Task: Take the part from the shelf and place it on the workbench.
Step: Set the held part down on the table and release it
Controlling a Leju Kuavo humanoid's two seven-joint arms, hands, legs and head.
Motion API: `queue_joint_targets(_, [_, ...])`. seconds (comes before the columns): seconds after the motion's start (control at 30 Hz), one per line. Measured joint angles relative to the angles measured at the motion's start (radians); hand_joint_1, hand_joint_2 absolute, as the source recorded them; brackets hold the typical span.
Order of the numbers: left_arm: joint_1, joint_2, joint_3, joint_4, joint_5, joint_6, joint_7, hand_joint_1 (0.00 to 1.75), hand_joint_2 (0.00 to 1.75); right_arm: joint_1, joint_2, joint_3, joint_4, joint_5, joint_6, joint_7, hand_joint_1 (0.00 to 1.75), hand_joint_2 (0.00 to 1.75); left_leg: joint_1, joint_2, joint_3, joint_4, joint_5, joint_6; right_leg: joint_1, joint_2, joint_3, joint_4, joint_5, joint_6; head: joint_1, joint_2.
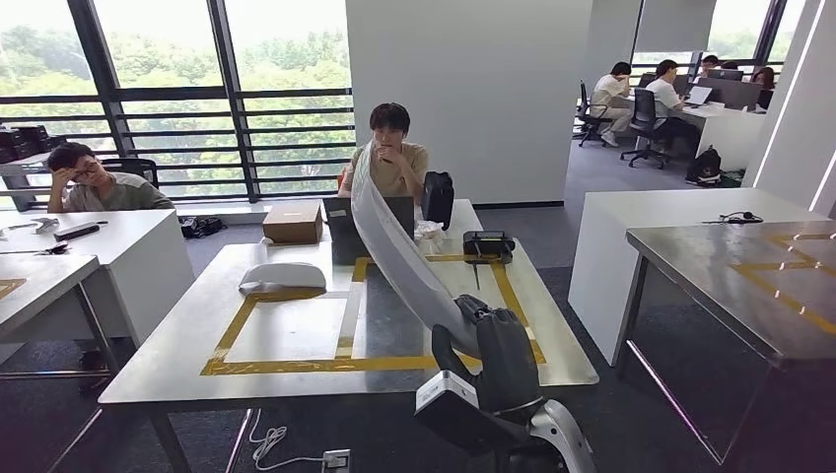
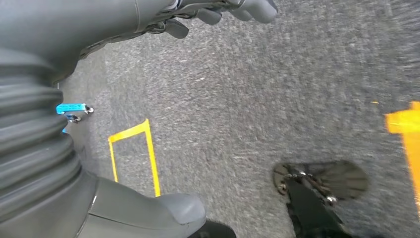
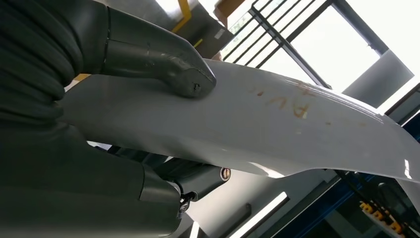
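The right hand [image 1: 490, 340] grasps the part [image 1: 394, 246], a long, curved white panel with a smooth glossy surface. In the right wrist view, the thick grey thumb [image 3: 163, 62] presses on the panel's upper face and the darker fingers [image 3: 198, 176] curl beneath it. The panel [image 3: 277, 129] carries faint orange markings on its face. In the head view it rises from the hand at a slant, above the workbench [image 1: 177, 345], with its far end up near a seated person [image 1: 392, 148].

The left hand [image 2: 218, 12] hangs over grey carpet [image 2: 247, 99] marked with yellow tape [image 2: 133, 148]. Its fingers are loosely curled and hold nothing.

The workbench has a matte metallic top with rectangles outlined in yellow tape [image 1: 296, 365]. A second white curved part [image 1: 281, 276] lies flat on it, at the far left corner of the taped area. A closed brown cardboard box [image 1: 293, 223], a dark laptop [image 1: 345, 222] and a black device [image 1: 488, 244] stand along the far edge. Another metal-topped bench [image 1: 739, 276] stands to the right.
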Motion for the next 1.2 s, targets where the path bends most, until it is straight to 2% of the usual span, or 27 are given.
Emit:
queue_joint_targets(0.03, [-0.001,0.0,0.0,0.0,0.0,0.0,0.0,0.0,1.75,0.0,0.0,0.0,0.0,0.0,0.0,-0.001,1.75,1.75,0.001,0.002,-0.029,0.049,-0.011,-0.004,-0.002,0.0,0.009,-0.002,-0.004,-0.005,-0.001,0.0])
queue_joint_targets(0.1, [-0.002,0.0,0.0,0.001,0.0,0.0,0.0,0.0,1.75,0.001,0.001,0.0,0.0,0.0,0.0,-0.002,1.75,1.75,0.003,0.004,-0.108,0.17,-0.055,-0.012,-0.001,0.0,0.023,-0.002,-0.018,-0.01,-0.003,0.001])
queue_joint_targets(0.13, [0.0,0.0,0.0,0.001,0.0,0.0,0.0,0.0,1.75,0.004,0.001,0.0,0.0,0.0,0.0,-0.002,1.75,1.75,0.003,0.004,-0.143,0.212,-0.075,-0.014,-0.001,0.0,0.032,-0.002,-0.025,-0.01,-0.003,0.001])
queue_joint_targets(0.17, [0.002,0.0,0.0,0.001,0.0,0.0,0.0,0.0,1.75,0.006,0.001,0.0,0.0,0.0,0.0,-0.002,1.75,1.75,0.003,0.004,-0.164,0.225,-0.083,-0.014,-0.001,0.002,0.042,-0.002,-0.034,-0.009,-0.003,0.001])
queue_joint_targets(0.2, [0.003,0.0,0.0,0.002,0.0,0.0,0.0,0.0,1.75,0.007,0.001,0.0,0.0,0.0,0.0,-0.002,1.75,1.75,0.003,0.005,-0.17,0.205,-0.07,-0.012,-0.001,0.003,0.054,-0.002,-0.043,-0.008,-0.004,0.001])
queue_joint_targets(0.23, [0.004,0.001,0.0,0.002,0.0,0.0,0.0,0.0,1.75,0.008,0.001,0.0,0.0,0.0,0.0,-0.002,1.75,1.75,0.003,0.005,-0.16,0.154,-0.036,-0.01,-0.001,0.003,0.068,-0.002,-0.053,-0.007,-0.004,0.001])
queue_joint_targets(0.3, [0.006,0.002,0.0,0.002,0.0,0.0,0.0,0.0,1.75,0.008,0.0,0.0,0.0,0.0,0.0,-0.002,1.75,1.75,0.002,0.009,-0.125,0.022,0.061,-0.002,0.0,0.003,0.09,0.0,-0.075,0.0,-0.004,0.001])
queue_joint_targets(0.33, [0.006,0.003,0.0,0.002,0.0,0.0,0.0,0.0,1.75,0.008,0.0,0.001,0.0,0.0,0.0,-0.002,1.75,1.75,-0.001,0.01,-0.111,-0.023,0.092,0.004,0.001,0.004,0.097,0.0,-0.086,0.006,-0.004,0.001])
queue_joint_targets(0.37, [0.007,0.003,0.0,0.003,0.0,0.0,0.001,0.0,1.75,0.007,0.0,0.001,0.0,0.0,0.001,-0.001,1.75,1.75,-0.003,0.011,-0.103,-0.047,0.108,0.01,0.002,0.004,0.104,0.001,-0.093,0.013,-0.004,0.001])
queue_joint_targets(0.47, [0.007,0.002,0.0,0.003,0.0,0.001,0.002,0.0,1.75,0.006,0.0,0.001,0.0,0.0,0.0,-0.002,1.75,1.75,-0.002,0.008,-0.084,-0.056,0.101,0.033,0.003,0.005,0.107,0.024,-0.089,0.03,-0.003,0.001])
queue_joint_targets(0.53, [0.006,0.002,0.0,0.003,-0.002,0.002,0.002,0.0,1.75,0.004,0.0,0.001,0.0,0.0,0.0,-0.002,1.75,1.75,0.0,0.005,-0.066,-0.059,0.091,0.046,0.001,0.004,0.059,0.106,-0.094,0.039,-0.002,0.001])
queue_joint_targets(0.6, [0.005,0.002,0.0,0.003,-0.002,0.003,0.002,0.0,1.75,0.007,-0.001,0.001,0.0,0.0,0.0,-0.002,1.75,1.75,-0.001,0.003,-0.054,-0.06,0.077,0.053,0.0,0.004,-0.028,0.227,-0.136,0.044,-0.001,0.001])
queue_joint_targets(0.63, [0.006,0.003,0.0,0.003,-0.003,0.004,0.002,0.0,1.75,0.01,-0.002,0.001,0.0,0.0,0.0,-0.002,1.75,1.75,-0.002,0.002,-0.047,-0.059,0.069,0.054,0.0,0.004,-0.069,0.272,-0.163,0.044,-0.001,0.001])
queue_joint_targets(0.67, [0.007,0.003,0.0,0.003,-0.003,0.004,0.002,0.0,1.75,0.014,-0.003,0.001,0.0,0.0,0.0,-0.002,1.75,1.75,-0.003,0.0,-0.038,-0.059,0.06,0.053,0.0,0.004,-0.097,0.289,-0.18,0.043,0.0,0.001])
queue_joint_targets(0.7, [0.008,0.002,0.0,0.003,-0.003,0.004,0.002,0.0,1.75,0.016,-0.004,0.001,0.0,0.001,0.0,-0.002,1.75,1.75,-0.004,-0.001,-0.026,-0.059,0.05,0.053,0.001,0.004,-0.109,0.276,-0.175,0.041,0.0,0.001])
queue_joint_targets(0.73, [0.01,0.002,0.0,0.003,-0.003,0.004,0.002,0.0,1.75,0.018,-0.004,0.001,0.0,0.001,0.0,-0.002,1.75,1.75,-0.005,-0.003,-0.012,-0.058,0.04,0.052,0.002,0.004,-0.106,0.23,-0.144,0.036,0.0,0.001])
queue_joint_targets(0.8, [0.01,0.001,0.0,0.003,-0.003,0.004,0.002,0.0,1.75,0.018,-0.006,0.001,0.001,0.001,0.0,-0.004,1.75,1.75,-0.008,-0.004,0.012,-0.057,0.019,0.047,0.01,0.005,-0.076,0.094,-0.037,0.022,-0.001,0.001])
queue_joint_targets(0.83, [0.009,0.001,0.0,0.004,-0.003,0.004,0.002,0.0,1.75,0.017,-0.007,0.001,0.001,0.001,0.0,-0.005,1.75,1.75,-0.009,-0.006,0.02,-0.056,0.009,0.042,0.013,0.006,-0.063,0.043,0.003,0.016,-0.001,0.001])
queue_joint_targets(0.87, [0.009,0.001,0.0,0.004,-0.003,0.004,0.001,0.0,1.75,0.017,-0.008,0.001,0.002,0.0,0.001,-0.005,1.75,1.75,-0.01,-0.007,0.024,-0.057,0.0,0.037,0.017,0.007,-0.054,0.012,0.027,0.012,-0.001,0.001])
queue_joint_targets(0.93, [0.008,0.002,0.0,0.003,-0.004,0.004,0.001,0.0,1.75,0.014,-0.008,0.0,0.003,-0.002,0.002,-0.006,1.75,1.75,-0.012,-0.009,0.032,-0.048,-0.003,0.024,0.015,0.009,-0.04,-0.002,0.029,0.007,-0.001,0.001])
queue_joint_targets(1.0, [0.008,0.004,0.0,0.003,-0.006,0.005,0.0,0.0,1.75,0.011,-0.007,0.0,0.003,-0.003,0.001,-0.008,1.75,1.75,-0.013,-0.007,0.022,-0.007,0.001,0.014,0.009,0.009,-0.017,-0.01,0.024,-0.004,-0.003,0.001])
queue_joint_targets(1.07, [0.007,0.005,0.0,0.003,-0.008,0.006,0.001,0.0,1.75,0.007,-0.006,0.0,0.005,-0.004,0.002,-0.01,1.75,1.75,-0.01,-0.003,-0.036,0.091,-0.021,0.006,0.006,0.006,0.003,-0.013,0.011,-0.013,-0.005,0.001])
queue_joint_targets(1.13, [0.007,0.005,0.0,0.003,-0.01,0.007,0.002,0.0,1.75,0.007,-0.006,0.0,0.008,-0.004,0.003,-0.011,1.75,1.75,-0.006,0.0,-0.117,0.204,-0.074,-0.003,0.006,0.006,0.018,-0.013,-0.004,-0.015,-0.006,0.001])
queue_joint_targets(1.17, [0.009,0.006,0.0,0.003,-0.011,0.007,0.003,0.0,1.75,0.008,-0.006,0.0,0.01,-0.004,0.003,-0.01,1.75,1.75,-0.004,0.002,-0.147,0.231,-0.094,-0.007,0.005,0.007,0.027,-0.013,-0.013,-0.014,-0.007,0.001])
queue_joint_targets(1.2, [0.011,0.007,0.0,0.004,-0.011,0.007,0.003,0.0,1.75,0.009,-0.006,0.0,0.012,-0.004,0.003,-0.01,1.75,1.75,-0.003,0.003,-0.162,0.233,-0.1,-0.009,0.004,0.008,0.038,-0.013,-0.022,-0.013,-0.007,0.001])
